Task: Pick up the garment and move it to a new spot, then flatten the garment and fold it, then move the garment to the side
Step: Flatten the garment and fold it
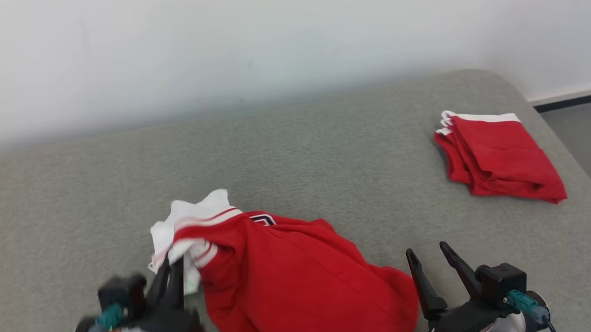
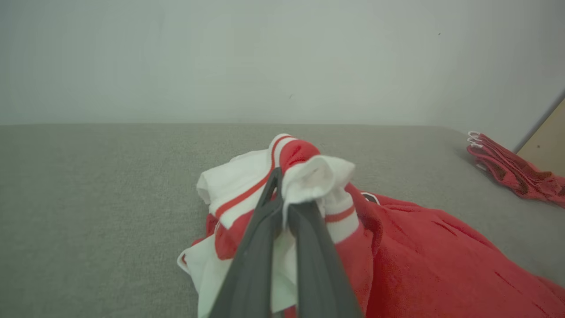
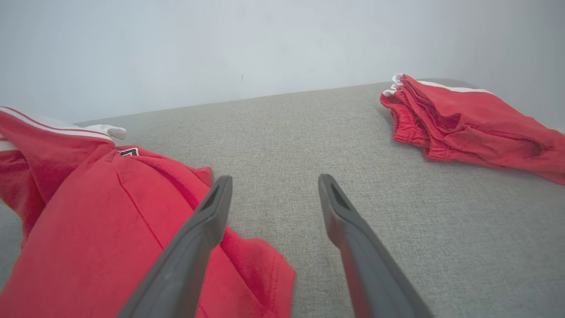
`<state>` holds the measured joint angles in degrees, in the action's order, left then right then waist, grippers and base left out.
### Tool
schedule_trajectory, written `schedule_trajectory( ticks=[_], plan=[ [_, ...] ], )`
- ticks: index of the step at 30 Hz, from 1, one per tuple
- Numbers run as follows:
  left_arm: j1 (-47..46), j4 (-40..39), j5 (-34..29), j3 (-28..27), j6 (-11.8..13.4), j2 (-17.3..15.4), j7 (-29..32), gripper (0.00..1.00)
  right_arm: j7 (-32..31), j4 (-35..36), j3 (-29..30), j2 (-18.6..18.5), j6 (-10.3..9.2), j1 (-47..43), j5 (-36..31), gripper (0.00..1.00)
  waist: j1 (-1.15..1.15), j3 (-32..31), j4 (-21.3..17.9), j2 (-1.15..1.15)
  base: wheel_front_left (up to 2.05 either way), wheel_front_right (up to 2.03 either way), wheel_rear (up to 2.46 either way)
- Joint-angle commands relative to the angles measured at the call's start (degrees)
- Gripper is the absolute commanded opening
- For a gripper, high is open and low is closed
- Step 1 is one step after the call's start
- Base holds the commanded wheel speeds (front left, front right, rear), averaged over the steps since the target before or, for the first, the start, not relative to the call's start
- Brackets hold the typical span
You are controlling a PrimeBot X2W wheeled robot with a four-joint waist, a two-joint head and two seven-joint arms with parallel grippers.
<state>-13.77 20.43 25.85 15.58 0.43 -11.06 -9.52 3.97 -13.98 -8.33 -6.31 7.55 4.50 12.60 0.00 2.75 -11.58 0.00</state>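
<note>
A crumpled red garment (image 1: 289,274) with white trim lies on the grey cloth surface near the front. My left gripper (image 1: 173,261) is shut on its white-and-red edge at the left end; in the left wrist view the fingers (image 2: 265,247) pinch a bunched fold of the garment (image 2: 397,251), which stands lifted above the surface. My right gripper (image 1: 429,252) stands open and empty just right of the garment's lower end. In the right wrist view that gripper (image 3: 273,181) hovers above bare surface, with the garment (image 3: 88,229) to its left.
A second red garment (image 1: 501,159), folded with white trim, lies at the far right of the grey surface (image 1: 324,155), near its rounded edge. A pale wall stands behind. Floor (image 1: 584,126) shows past the right edge.
</note>
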Motion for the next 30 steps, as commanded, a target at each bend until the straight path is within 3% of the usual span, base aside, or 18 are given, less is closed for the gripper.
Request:
schedule_trajectory(
  ticks=[1, 2, 3, 11, 17, 23, 27, 30],
  plan=[
    [2.13, 1.08, 0.77, -0.51, 0.65, -0.26, -0.35, 0.15, -0.26, 0.06, -0.14, -0.38, -0.10, -0.67, 0.01, 1.00, 0.00, -0.14, 2.66, 0.00, 0.00, 0.00, 0.00],
    [3.20, 1.69, 0.79, -0.52, 0.66, -0.34, -0.64, 0.44, -0.24, 0.07, -0.18, -0.46, -0.10, -0.74, 0.08, 1.00, 0.00, -0.26, 3.25, 0.00, 0.00, 0.00, 0.00],
    [4.15, 2.37, 1.02, -0.77, 0.95, -0.52, -0.50, 1.00, -0.28, 0.17, -0.33, -0.45, -0.10, -0.73, 0.14, 1.00, 0.00, -0.36, 3.64, 0.00, 0.00, 0.00, 0.00],
    [5.98, 3.82, 2.65, -4.47, 4.26, -3.66, 1.39, 1.00, -0.85, 0.69, -0.99, -0.61, -0.10, -0.85, 0.22, 1.00, 0.00, -0.94, 5.30, 0.00, 0.00, 0.00, 0.00],
    [0.61, -1.86, 2.95, -6.14, 6.90, -5.66, 5.84, 1.00, -1.10, 1.07, -1.77, -0.73, -0.10, -0.32, 0.43, 1.00, 0.00, 0.04, 3.88, 0.00, 0.00, 0.00, 0.00],
    [-7.83, 2.23, 3.89, -3.21, 3.70, -7.39, 16.47, 1.00, -0.95, 1.26, -2.18, -0.46, -0.10, 1.36, 0.46, 1.00, 0.00, 2.75, -0.18, 0.00, 0.00, 0.00, 0.00],
    [-11.36, 6.98, 4.63, -0.97, 1.74, -6.52, 21.16, 1.00, -0.36, 1.04, -1.82, -0.46, -0.10, 1.87, 0.62, 1.00, 0.00, 4.54, -3.27, 0.00, 0.00, 0.00, 0.00],
    [-13.50, 10.45, 3.47, -0.75, 4.15, -7.02, 23.35, 1.00, -0.04, 0.96, -1.26, -0.38, -0.10, 2.16, 0.44, 1.00, 0.00, 5.69, -4.66, 0.00, 0.00, 0.00, 0.00]
  ],
)
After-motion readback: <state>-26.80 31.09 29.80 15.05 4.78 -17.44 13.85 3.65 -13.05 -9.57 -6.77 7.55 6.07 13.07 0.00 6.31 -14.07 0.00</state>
